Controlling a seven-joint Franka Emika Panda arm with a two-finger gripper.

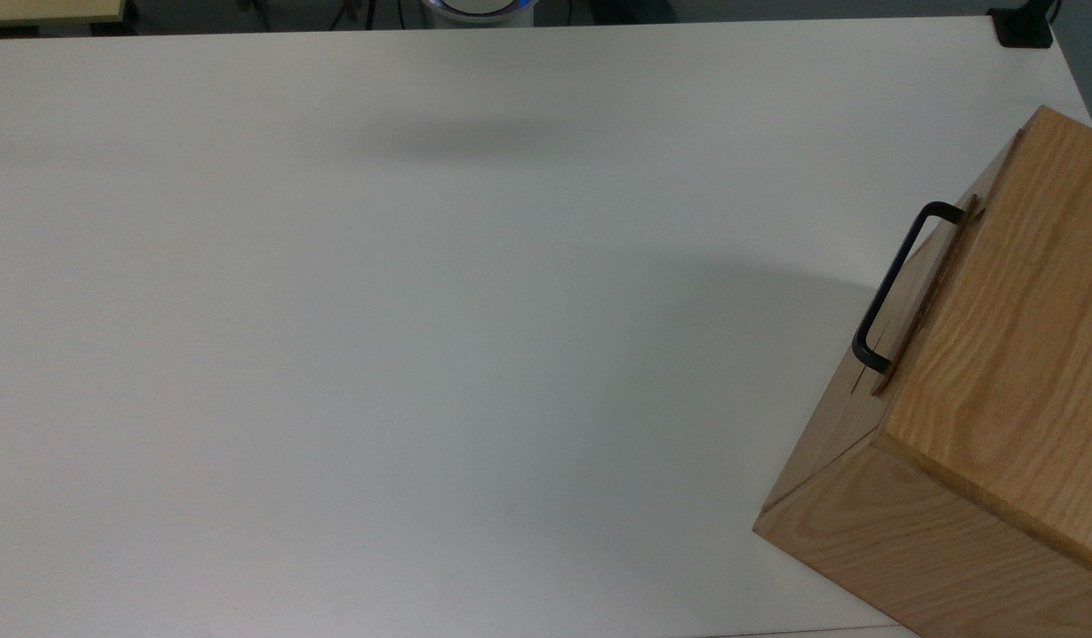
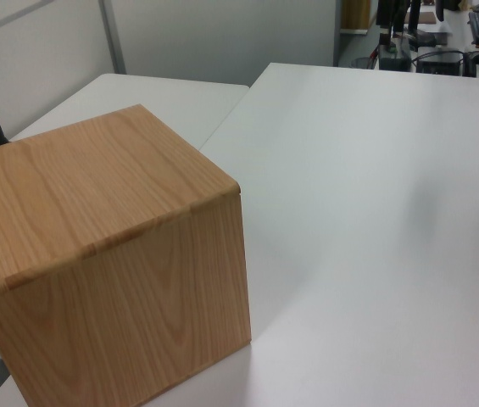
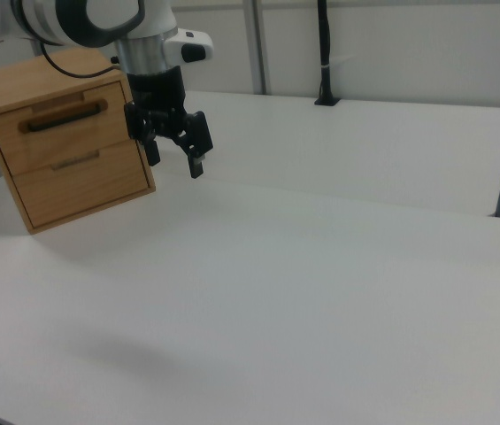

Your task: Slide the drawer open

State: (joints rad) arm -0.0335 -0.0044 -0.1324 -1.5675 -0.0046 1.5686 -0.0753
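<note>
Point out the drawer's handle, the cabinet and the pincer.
drawer handle [image 1: 892,288]: top view, middle of the black bar.
cabinet [image 2: 95,182]: left view, its wooden top face.
pincer [image 3: 176,161]: right view, midway between the two black fingertips, in front of the cabinet.

Wide bare white table [image 1: 378,354] across the top view from nine o'clock to the centre, while the oak cabinet [image 1: 1007,354] blocks the four o'clock corner. Its drawer [image 3: 55,128] sits shut, the black handle [image 1: 896,283] jutting toward nine o'clock in the top view with a slim gap behind the bar. In the right view the gripper [image 3: 174,159] hangs above the table with fingers spread, just beside the cabinet's front at its three o'clock, and open tabletop runs from there toward five o'clock.
</note>
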